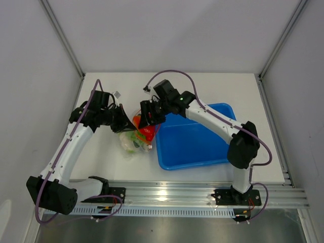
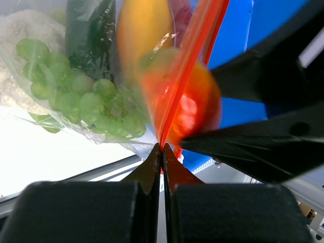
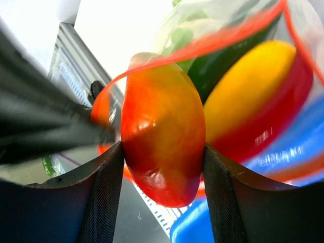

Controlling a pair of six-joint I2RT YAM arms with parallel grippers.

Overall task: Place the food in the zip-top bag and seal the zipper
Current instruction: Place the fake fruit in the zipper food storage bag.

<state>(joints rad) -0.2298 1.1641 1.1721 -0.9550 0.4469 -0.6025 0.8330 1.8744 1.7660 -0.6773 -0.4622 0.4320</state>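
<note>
Lettuce, cucumber and squash were in the zip-top bag beside the tray; left gripper was pinched on the zipper, right gripper clamped 1 red-and-yellow fruit at the mouth; sealing not yet done.

A robotics lab work cell: a white bench closed in on three sides by grey panels set in aluminium frame posts. Along the bench's near edge runs a slotted aluminium rail, where a left arm and a right arm, white with trailing purple cables, are bolted.
</note>
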